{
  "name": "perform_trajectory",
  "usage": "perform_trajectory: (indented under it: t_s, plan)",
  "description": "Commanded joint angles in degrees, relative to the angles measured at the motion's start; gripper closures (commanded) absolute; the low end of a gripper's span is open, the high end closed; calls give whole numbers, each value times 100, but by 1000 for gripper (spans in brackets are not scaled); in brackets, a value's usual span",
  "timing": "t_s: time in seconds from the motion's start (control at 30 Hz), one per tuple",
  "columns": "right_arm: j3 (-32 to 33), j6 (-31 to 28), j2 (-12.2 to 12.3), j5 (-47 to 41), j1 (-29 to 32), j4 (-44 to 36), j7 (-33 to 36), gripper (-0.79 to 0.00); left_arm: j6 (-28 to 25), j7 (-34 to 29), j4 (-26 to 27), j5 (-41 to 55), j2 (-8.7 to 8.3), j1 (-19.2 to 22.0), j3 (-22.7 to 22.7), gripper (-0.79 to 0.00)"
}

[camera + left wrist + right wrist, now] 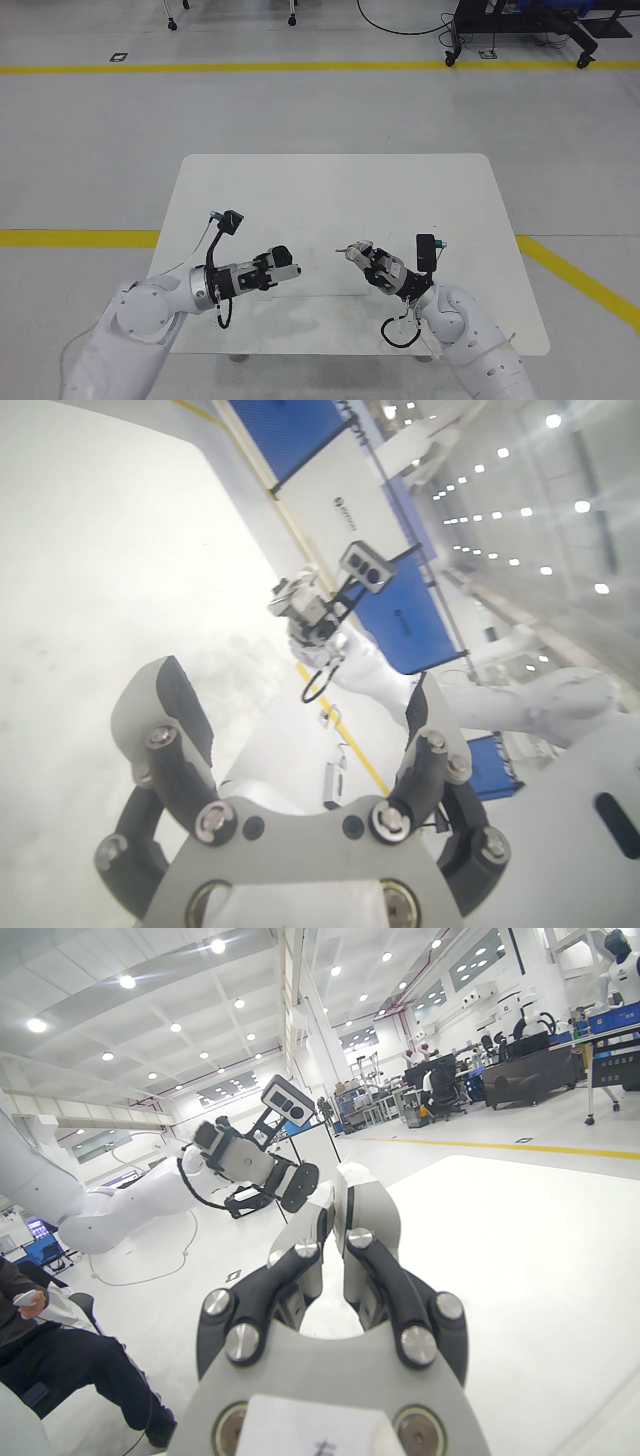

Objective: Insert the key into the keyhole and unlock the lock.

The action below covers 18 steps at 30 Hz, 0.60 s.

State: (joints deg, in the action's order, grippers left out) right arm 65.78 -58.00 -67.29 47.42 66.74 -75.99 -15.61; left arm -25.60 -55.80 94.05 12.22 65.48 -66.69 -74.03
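Jaws differ between the two grippers above the one white table [430,190]: the left gripper [300,680] gapes wide, while the right gripper [337,1183], facing it close by, is pinched tight on one thin sliver [341,247], possibly the key.

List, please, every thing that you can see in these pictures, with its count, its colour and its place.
table: one, white, under both arms.
floor stripes: two, yellow, one beyond the table, one running out from its sides.
wheeled cart: one, dark, on the floor beyond the table's far right corner.
left gripper: one, grey and black, open, above the table's near side.
right gripper: one, grey and black, shut, above the table, facing the left gripper.
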Motion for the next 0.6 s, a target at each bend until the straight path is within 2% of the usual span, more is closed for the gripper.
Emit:
perform_trajectory:
  t_s: [0.0,0.23,0.37,0.5,0.53,0.57]
  plan:
    - [0,0,0,0,0,0,0,0,-211,-37,-388,161,35,267,195,-785]
    - [-16,12,-4,-35,20,-35,15,0,-635,198,-1219,-172,227,1082,1060,-785]
    - [-145,0,-6,-329,28,-162,307,0,-851,473,-1383,-499,311,1290,1381,-785]
    - [-308,0,15,-664,-39,-223,639,0,-858,690,-1422,-809,333,1341,1475,-785]
    - [-341,0,23,-735,-60,-231,713,0,-852,735,-1419,-875,333,1336,1481,-760]
    - [-377,0,30,-802,-78,-235,788,0,-847,781,-1408,-950,332,1328,1482,-674]
